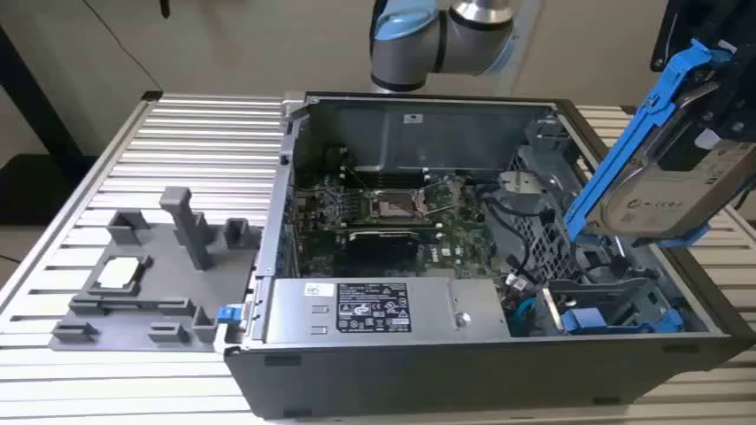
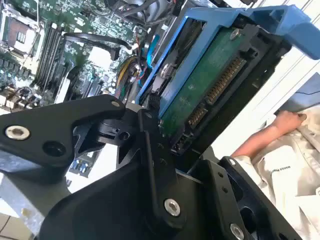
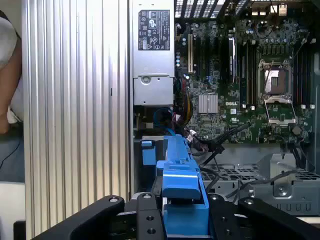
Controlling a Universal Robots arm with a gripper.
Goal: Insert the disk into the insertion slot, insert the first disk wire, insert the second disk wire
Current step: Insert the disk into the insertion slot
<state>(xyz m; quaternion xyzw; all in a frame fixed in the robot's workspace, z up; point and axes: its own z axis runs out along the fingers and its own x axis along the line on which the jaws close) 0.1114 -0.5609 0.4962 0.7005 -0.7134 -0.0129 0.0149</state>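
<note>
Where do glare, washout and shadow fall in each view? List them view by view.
Exterior view: even light; the computer case is shaded inside, the disk well lit. Second wrist view: white washout behind the disk. First wrist view: sheen on the ribbed table; the gripper, shut on the disk, is dark in the foreground.

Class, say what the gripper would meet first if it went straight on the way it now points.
Carrying the disk, the gripper would probably meet the grey drive cage below first; depth is unclear.
</note>
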